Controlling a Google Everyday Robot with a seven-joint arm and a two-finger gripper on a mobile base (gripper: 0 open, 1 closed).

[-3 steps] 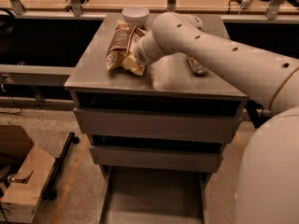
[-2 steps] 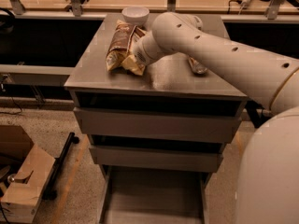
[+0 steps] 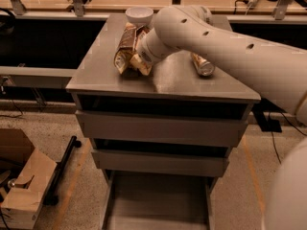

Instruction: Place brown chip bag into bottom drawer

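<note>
The brown chip bag (image 3: pixel 124 49) is held by my gripper just above the grey cabinet top (image 3: pixel 168 83), at its back left, pointing toward the rear. My gripper (image 3: pixel 139 61) is at the end of the white arm and sits right at the bag's near right end, closed on it; the wrist hides the contact. The bottom drawer (image 3: pixel 158 200) is pulled out below the two grey-fronted drawers, and its grey tray holds nothing.
A brown-gold drink can (image 3: pixel 202 64) lies on its side on the cabinet top, right of the arm. A white bowl (image 3: pixel 139 14) stands at the back edge behind the bag. A cardboard box (image 3: pixel 24 186) sits on the floor at the lower left.
</note>
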